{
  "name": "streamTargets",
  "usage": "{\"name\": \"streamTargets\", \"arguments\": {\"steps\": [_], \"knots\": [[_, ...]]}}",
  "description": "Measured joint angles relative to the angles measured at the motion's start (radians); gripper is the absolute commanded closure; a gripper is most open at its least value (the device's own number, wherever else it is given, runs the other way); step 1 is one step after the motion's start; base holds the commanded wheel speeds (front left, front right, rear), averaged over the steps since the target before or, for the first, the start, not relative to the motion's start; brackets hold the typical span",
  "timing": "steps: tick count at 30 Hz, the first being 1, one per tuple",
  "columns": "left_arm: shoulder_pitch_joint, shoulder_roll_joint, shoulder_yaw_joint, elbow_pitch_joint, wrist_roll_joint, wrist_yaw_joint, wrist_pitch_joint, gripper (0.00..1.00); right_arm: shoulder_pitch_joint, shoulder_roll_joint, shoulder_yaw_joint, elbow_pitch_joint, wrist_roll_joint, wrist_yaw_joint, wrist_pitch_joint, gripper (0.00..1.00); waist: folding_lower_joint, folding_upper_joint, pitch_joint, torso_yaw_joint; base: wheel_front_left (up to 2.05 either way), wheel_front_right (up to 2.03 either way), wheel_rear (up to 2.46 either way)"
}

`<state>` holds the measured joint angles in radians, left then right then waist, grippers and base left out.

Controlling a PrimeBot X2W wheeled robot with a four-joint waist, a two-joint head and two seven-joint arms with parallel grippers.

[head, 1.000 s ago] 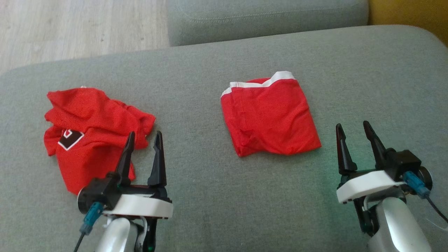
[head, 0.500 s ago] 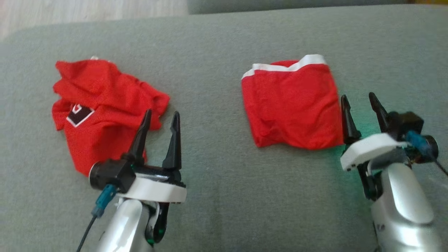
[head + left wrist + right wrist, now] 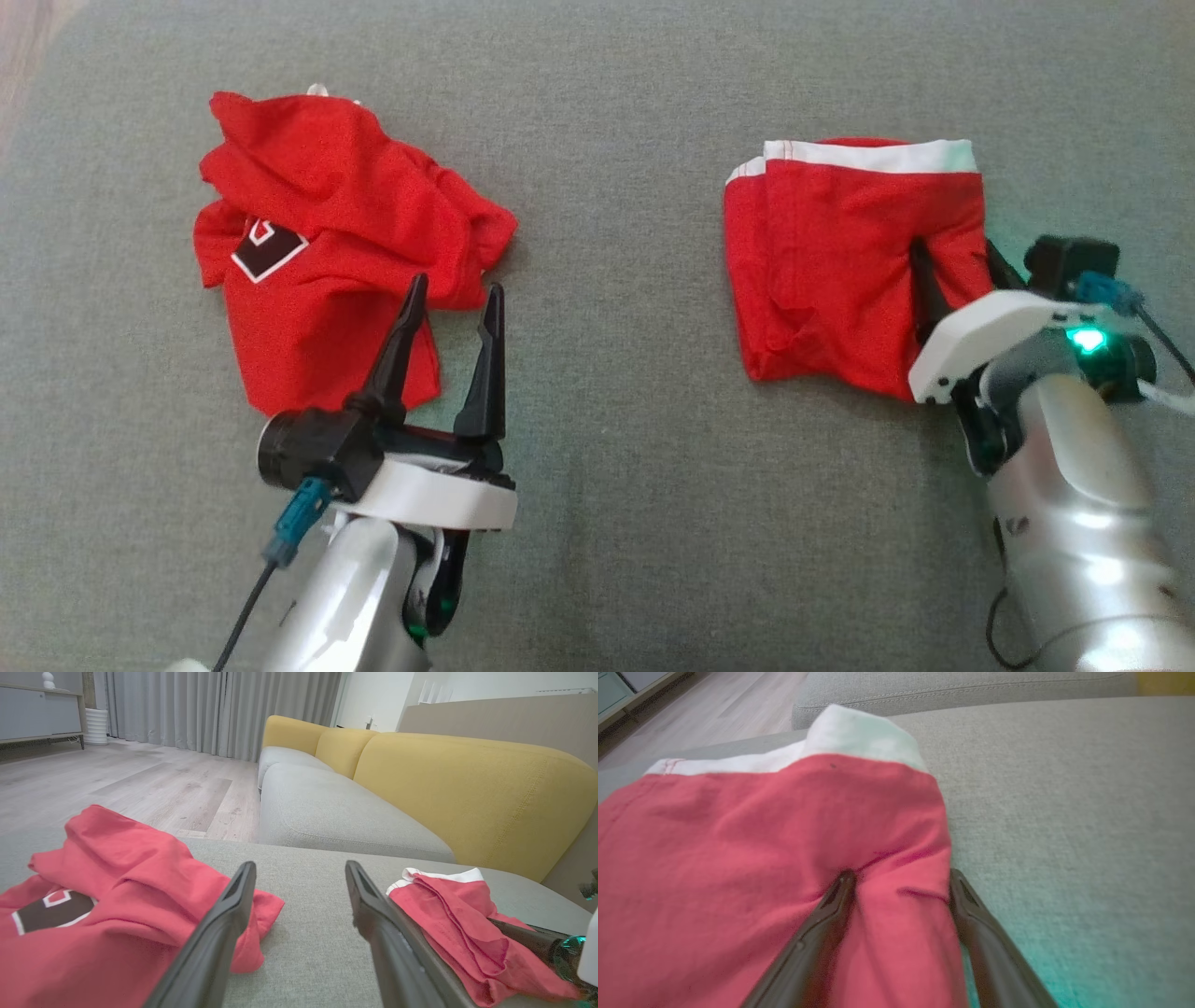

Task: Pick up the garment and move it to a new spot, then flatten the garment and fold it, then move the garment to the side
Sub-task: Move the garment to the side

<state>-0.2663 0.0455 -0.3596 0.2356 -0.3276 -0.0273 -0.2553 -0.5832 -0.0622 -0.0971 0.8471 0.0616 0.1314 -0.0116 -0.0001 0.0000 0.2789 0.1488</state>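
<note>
Right hand (image 3: 954, 266), partly hidden, straddles the garment (image 3: 822, 252) edge.

The grey cushion (image 3: 616, 523) was coarse, matt woven cloth. The crumpled garment (image 3: 327, 271) at upper left and the folded garment (image 3: 840, 261) at upper right looked like thin, matt red knit. The right forearm (image 3: 1074, 485) shone glossy silver; the fingers (image 3: 397, 345) were matt black.

no readable text, patch (image 3: 267, 250) (black, white) illegible
</note>
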Motion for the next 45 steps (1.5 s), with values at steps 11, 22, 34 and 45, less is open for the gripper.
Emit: {"name": "streamTargets", "arguments": {"steps": [11, 22, 34, 45], "knots": [[-0.021, 0.0, -0.011, -0.001, 0.004, 0.007, 0.0, 0.0, -0.048, -0.011, 0.116, 0.075, -0.113, 0.0, -0.116, 1.0, 0.0001, 0.0, -0.01, -0.051, 0.0, 0.0, 0.0], [-0.103, 0.0, -0.139, 0.018, -0.003, 0.01, 0.0, 0.0, -0.092, -0.154, 0.272, 0.038, -0.157, 0.0, -0.129, 1.0, 0.0001, 0.0, -0.021, -0.17, 0.0, 0.0, 0.0], [-0.232, 0.0, -0.236, -0.016, -0.025, 0.037, -0.001, 0.0, -0.181, -0.483, 0.355, 0.026, -0.043, 0.0, -0.083, 1.0, 0.0002, 0.0, 0.103, -0.202, 0.0, 0.0, 0.0], [-0.262, 0.0, -0.223, -0.029, -0.025, 0.037, -0.001, 0.0, -0.232, -0.587, 0.279, 0.089, -0.038, 0.0, -0.075, 1.0, 0.0002, 0.0, 0.186, -0.16, 0.0, 0.0, 0.0]]}}
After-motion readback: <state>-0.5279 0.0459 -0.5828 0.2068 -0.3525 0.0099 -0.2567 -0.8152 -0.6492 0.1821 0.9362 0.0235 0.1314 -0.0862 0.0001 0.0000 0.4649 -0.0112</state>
